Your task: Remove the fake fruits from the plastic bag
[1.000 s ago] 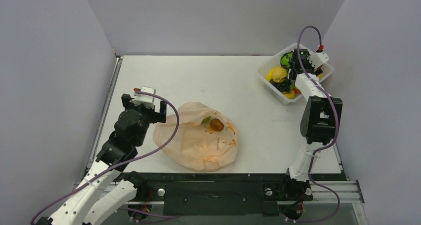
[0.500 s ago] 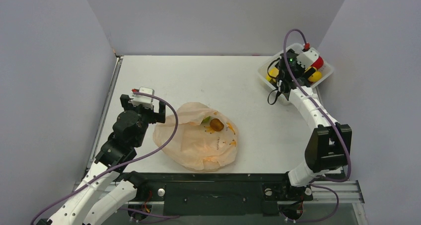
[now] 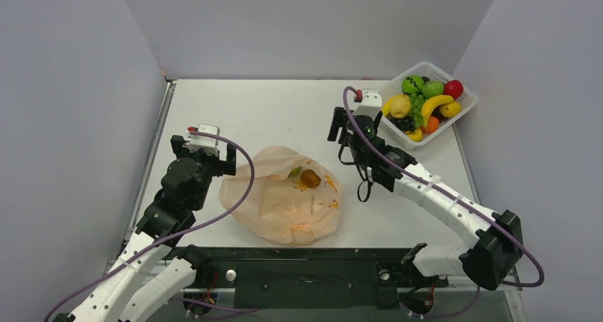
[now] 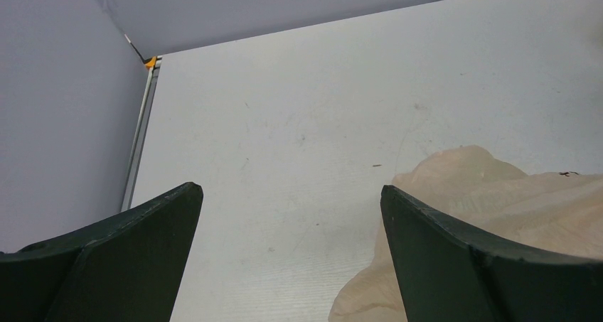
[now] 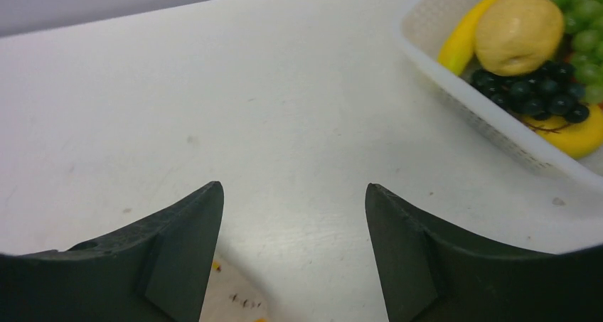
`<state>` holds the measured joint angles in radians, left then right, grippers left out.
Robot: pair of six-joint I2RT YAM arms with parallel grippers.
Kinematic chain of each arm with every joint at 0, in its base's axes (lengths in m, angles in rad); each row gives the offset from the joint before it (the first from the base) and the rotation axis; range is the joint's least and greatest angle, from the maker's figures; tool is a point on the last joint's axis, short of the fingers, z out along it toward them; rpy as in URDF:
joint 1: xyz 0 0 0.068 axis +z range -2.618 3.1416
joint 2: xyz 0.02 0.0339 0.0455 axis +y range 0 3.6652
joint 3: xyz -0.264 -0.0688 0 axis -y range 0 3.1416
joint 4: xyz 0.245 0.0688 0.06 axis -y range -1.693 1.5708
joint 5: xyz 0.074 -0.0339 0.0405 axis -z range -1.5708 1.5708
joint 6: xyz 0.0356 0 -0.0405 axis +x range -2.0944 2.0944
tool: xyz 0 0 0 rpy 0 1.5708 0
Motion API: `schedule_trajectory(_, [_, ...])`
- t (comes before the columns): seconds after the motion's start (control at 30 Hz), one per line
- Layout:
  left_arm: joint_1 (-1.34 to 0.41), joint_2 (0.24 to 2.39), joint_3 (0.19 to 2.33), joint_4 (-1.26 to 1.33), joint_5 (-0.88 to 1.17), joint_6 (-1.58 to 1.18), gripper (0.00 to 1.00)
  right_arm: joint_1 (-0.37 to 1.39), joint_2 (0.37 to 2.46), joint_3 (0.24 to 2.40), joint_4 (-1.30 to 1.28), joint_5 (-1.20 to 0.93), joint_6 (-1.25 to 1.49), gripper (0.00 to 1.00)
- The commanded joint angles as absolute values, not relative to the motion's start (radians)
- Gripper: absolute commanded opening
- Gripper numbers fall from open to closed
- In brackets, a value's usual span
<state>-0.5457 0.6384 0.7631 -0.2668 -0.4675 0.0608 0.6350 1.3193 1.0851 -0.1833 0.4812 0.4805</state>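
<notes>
Plastic bag visible in all views, brownish fruit visible overhead only

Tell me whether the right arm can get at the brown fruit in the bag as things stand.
Probably yes. The brown fruit seems to lie uncovered at the mouth of the bag, and the right end effector hangs open and empty close by, with nothing between them.

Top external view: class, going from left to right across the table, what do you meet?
left pincer → plastic bag → right pincer → white basket of fake fruits
</notes>
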Motion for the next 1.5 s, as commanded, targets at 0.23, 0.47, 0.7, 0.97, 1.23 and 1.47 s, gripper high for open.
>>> schedule_trajectory(0.23, [-0.521, 0.643, 0.781, -0.251, -0.486, 0.062, 0.96, 0.999, 0.994, 0.881, -0.228, 0.446, 0.259, 0.66])
schedule_trajectory(0.47, [-0.518, 0.655, 0.778, -0.246, -0.488, 0.064, 0.97, 1.190, 1.070, 0.834, -0.218, 0.410, 0.228, 0.65])
schedule_trajectory(0.7, [-0.515, 0.661, 0.776, -0.247, -0.491, 0.067, 0.96, 1.196, 1.342, 0.921, -0.198, 0.384, 0.276, 0.61])
schedule_trajectory(0.97, [-0.512, 0.688, 0.777, -0.250, -0.486, 0.067, 0.97, 1.197, 1.569, 1.053, -0.282, 0.551, 0.267, 0.64])
schedule_trajectory(1.23, [-0.512, 0.684, 0.777, -0.248, -0.479, 0.067, 0.96, 1.168, 1.693, 1.145, -0.335, 0.654, 0.232, 0.69])
schedule_trajectory(1.47, [-0.512, 0.680, 0.779, -0.249, -0.472, 0.066, 0.96, 1.099, 1.708, 1.154, -0.322, 0.610, 0.259, 0.70])
